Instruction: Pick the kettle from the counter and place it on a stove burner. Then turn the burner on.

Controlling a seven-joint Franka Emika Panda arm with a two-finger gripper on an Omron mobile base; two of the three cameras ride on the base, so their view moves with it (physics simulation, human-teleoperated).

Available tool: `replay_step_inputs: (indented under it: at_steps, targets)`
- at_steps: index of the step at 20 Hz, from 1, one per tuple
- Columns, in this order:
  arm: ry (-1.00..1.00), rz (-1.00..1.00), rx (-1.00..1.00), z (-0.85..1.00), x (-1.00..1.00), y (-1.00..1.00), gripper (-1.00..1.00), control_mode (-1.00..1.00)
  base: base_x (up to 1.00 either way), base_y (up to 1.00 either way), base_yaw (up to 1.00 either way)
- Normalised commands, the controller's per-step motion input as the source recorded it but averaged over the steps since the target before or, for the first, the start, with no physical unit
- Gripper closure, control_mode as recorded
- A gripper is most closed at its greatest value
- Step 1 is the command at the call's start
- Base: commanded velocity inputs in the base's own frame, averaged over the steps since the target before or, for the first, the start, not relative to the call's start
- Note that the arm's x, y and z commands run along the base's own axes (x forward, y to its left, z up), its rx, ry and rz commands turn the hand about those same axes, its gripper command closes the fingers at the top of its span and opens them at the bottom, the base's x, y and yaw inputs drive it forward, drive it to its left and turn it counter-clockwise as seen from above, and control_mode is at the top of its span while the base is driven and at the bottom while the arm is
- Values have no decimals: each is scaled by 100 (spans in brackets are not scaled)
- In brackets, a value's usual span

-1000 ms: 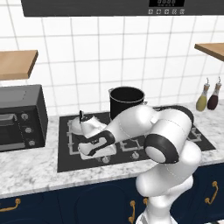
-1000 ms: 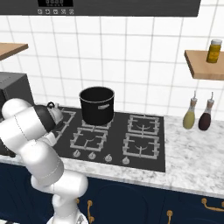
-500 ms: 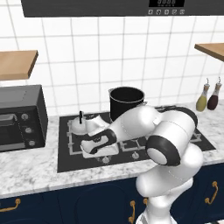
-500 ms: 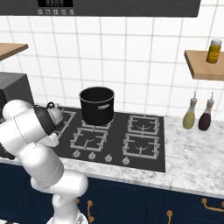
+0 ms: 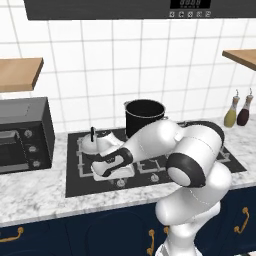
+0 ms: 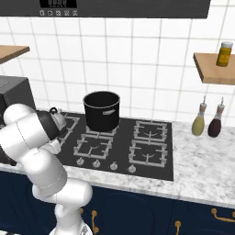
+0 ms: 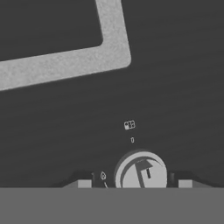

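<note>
Kettle on the left grate, jaws parted around a front knob

The kettle stands upright on the stove burner at the left end of the black cooktop. Its thin black handle sticks up above the rounded silver body. In the right base view the kettle peeks out from behind the robot's dark elbow joint. The tall black stockpot sits on the rear grate just to the right of it, the two near each other but apart.

The white arm reaches leftward and low across the front of the cooktop. Its end hangs close over the front left strip, just in front of the kettle and clear of it.

In the hand view a round silver knob with a dark pointer mark sits on the dark surface between the two fingertips. The jaws stand open, one tip on each side of the knob. A sliver of dark surface shows between each tip and the knob, so they hold nothing. Small white burner symbols are printed just above the knob. A pale grey bar with a rounded corner crosses the upper part of that view.

The marbled counter runs along both sides of the cooktop. On it stand a black toaster oven at the left and two bottles at the right
</note>
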Motion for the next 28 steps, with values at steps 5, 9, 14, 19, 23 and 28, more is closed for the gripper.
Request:
replay_step_inputs:
  at_steps: [5, 9, 14, 19, 23, 28]
  targets:
    - [-1, 2, 0, -16, 0, -14, 100, -100, 0, 0, 0]
    - [0, 12, 0, -20, 1, -15, 100, -100, 0, 0, 0]
    - [3, 35, 0, -38, 0, -2, 100, -100, 0, 0, 0]
    - [8, 50, 1, -39, 0, -5, 100, -100, 0, 0, 0]
    - [5, 59, 2, -44, 0, -13, 100, -100, 0, 0, 0]
    - [2, 60, 1, -43, 0, -14, 100, -100, 0, 0, 0]
